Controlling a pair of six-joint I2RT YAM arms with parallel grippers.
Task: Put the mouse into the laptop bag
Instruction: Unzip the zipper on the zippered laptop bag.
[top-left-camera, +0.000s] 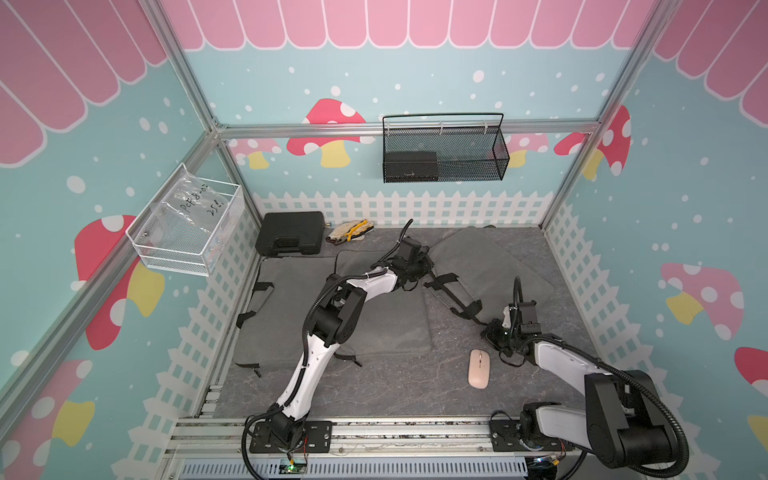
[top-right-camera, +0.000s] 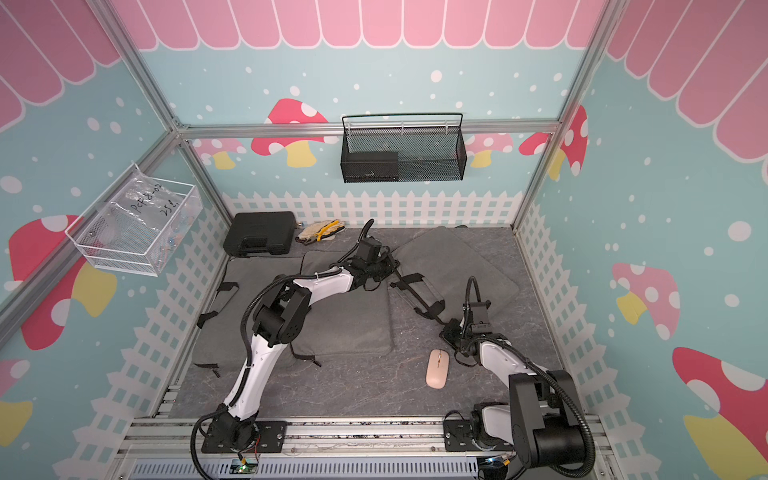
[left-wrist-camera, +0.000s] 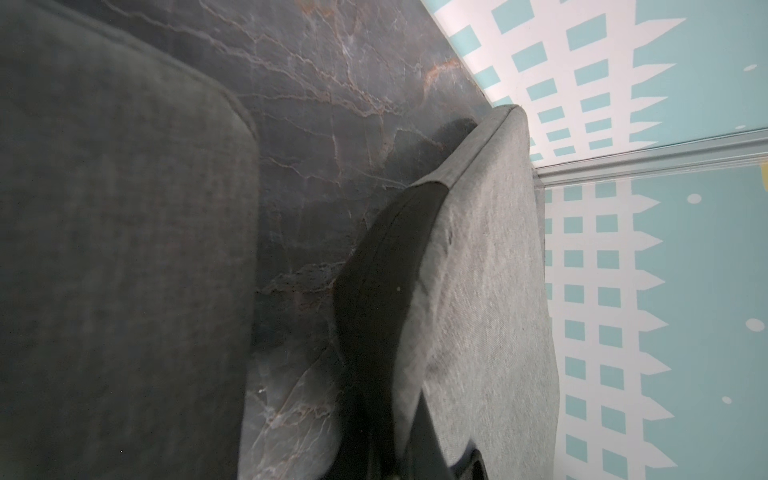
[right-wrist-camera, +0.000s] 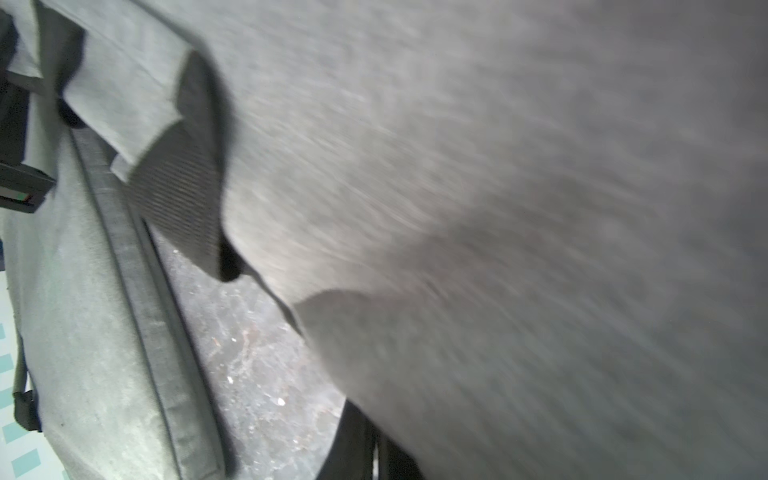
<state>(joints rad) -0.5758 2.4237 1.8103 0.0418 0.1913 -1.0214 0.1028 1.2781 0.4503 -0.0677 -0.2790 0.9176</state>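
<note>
A pink mouse lies on the dark marble table at the front right, with nothing touching it. The grey laptop bag lies at the back right with its black handles towards the middle. My left gripper is shut on the bag's black-trimmed edge at its left corner. My right gripper is shut on the bag's near corner, just behind the mouse. Grey fabric fills most of the right wrist view, and the jaw tips are largely hidden.
Two more grey padded bags lie flat on the left half of the table. At the back left are a black hard case and work gloves. A black mesh basket and a white wire basket hang on the walls.
</note>
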